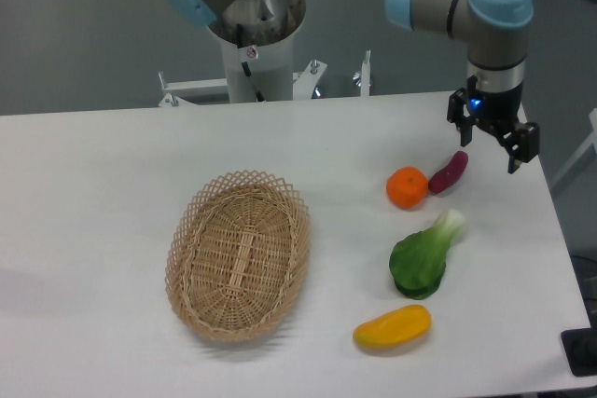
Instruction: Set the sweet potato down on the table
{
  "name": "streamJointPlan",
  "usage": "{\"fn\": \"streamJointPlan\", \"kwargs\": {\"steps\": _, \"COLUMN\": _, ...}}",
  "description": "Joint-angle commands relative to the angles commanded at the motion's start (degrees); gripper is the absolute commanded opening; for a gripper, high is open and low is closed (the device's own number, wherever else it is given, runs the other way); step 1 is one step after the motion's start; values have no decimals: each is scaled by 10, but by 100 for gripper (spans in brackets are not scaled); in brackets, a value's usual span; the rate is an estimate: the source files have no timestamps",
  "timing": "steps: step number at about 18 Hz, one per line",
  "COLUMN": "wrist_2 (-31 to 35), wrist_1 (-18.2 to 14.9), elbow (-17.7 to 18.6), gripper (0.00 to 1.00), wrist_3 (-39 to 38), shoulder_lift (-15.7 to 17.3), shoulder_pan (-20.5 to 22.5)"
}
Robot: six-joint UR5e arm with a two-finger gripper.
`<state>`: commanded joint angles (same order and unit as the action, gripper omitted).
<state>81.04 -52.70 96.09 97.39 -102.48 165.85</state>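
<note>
Sweet potato point(449, 172): lies on the table point(112, 193), touching the orange point(408, 187), seemingly already placed
Gripper point(492, 144): spread, empty, just above it

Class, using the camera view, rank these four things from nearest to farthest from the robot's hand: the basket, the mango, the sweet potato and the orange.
1. Sweet potato: just below-left of the hand, on the table.
2. Orange: left of the sweet potato, touching or nearly so.
3. Mango: near the front edge.
4. Basket: far left, mid-table.
</note>
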Motion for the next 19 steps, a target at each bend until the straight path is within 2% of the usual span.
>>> {"fn": "streamJointPlan", "kwargs": {"steps": 2, "wrist_2": 1, "wrist_1": -73, "elbow": -56, "gripper": 100, "wrist_3": 0, "shoulder_lift": 1, "shoulder_pan": 3}}
{"fn": "streamJointPlan", "kwargs": {"steps": 4, "wrist_2": -2, "wrist_1": -131, "elbow": -104, "gripper": 100, "wrist_3": 1, "shoulder_lift": -1, "shoulder_pan": 11}}
{"fn": "streamJointPlan", "kwargs": {"steps": 7, "wrist_2": -4, "wrist_1": -196, "elbow": -157, "gripper": 100, "wrist_3": 11, "shoulder_lift": -7, "shoulder_pan": 29}}
{"fn": "streamJointPlan", "kwargs": {"steps": 9, "wrist_2": -6, "wrist_1": -207, "elbow": -164, "gripper": 100, "wrist_3": 37, "shoulder_lift": -10, "shoulder_pan": 44}}
{"fn": "streamJointPlan", "kwargs": {"steps": 11, "wrist_2": -12, "wrist_1": -210, "elbow": -162, "gripper": 100, "wrist_3": 109, "shoulder_lift": -10, "shoulder_pan": 63}}
{"fn": "streamJointPlan", "kwargs": {"steps": 13, "wrist_2": -18, "wrist_1": -220, "elbow": -160, "gripper": 100, "wrist_3": 142, "shoulder_lift": -10, "shoulder_pan": 82}}
{"fn": "streamJointPlan", "kwargs": {"steps": 19, "wrist_2": -20, "wrist_1": -222, "elbow": -158, "gripper": 100, "wrist_3": 148, "shoulder_lift": -8, "shoulder_pan": 86}}
